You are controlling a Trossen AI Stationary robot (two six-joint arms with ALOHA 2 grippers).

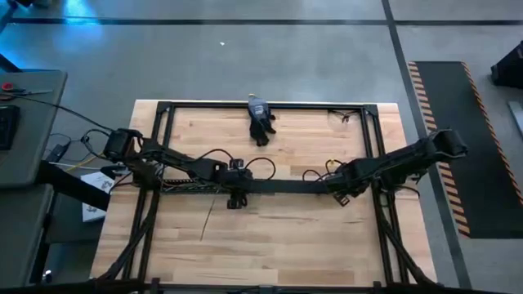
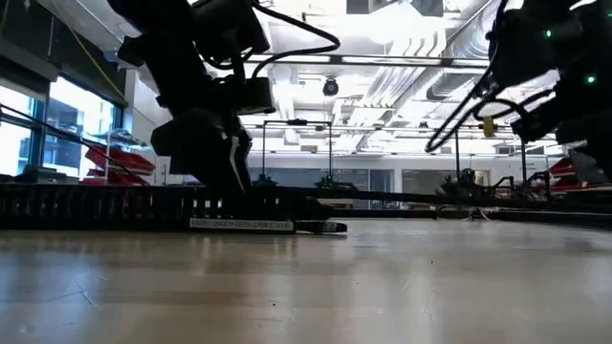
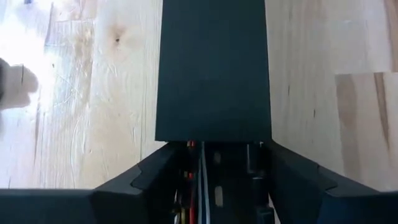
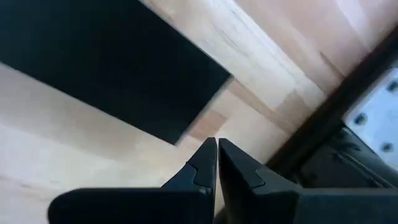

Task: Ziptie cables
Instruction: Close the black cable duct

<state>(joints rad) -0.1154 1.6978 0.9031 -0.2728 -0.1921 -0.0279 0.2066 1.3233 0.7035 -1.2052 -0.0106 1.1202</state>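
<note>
A long black duct (image 1: 282, 186) lies across the middle of the wooden table, and a flat black lid (image 3: 211, 68) covers part of it. The cables (image 3: 202, 180) are thin white, grey and red wires lying inside the open stretch of the duct. My left gripper (image 3: 219, 146) is low over that stretch, open, with one finger on each side of the duct. My right gripper (image 4: 217, 142) is shut and hovers above the table beside the duct's right end (image 4: 112, 68), with nothing between its fingers. My left gripper comes at the duct from above. Its fingers (image 3: 155, 180) stand along the duct's two side walls with the wires between them. I cannot tell whether the fingers touch the walls.
A thin dark strip (image 1: 208, 219) lies on the wood nearer the front edge. A small dark and blue object (image 1: 260, 121) sits at the far edge. A black metal frame (image 1: 372, 139) runs round the table. A strip with a white label (image 2: 258, 225) lies in front of the duct.
</note>
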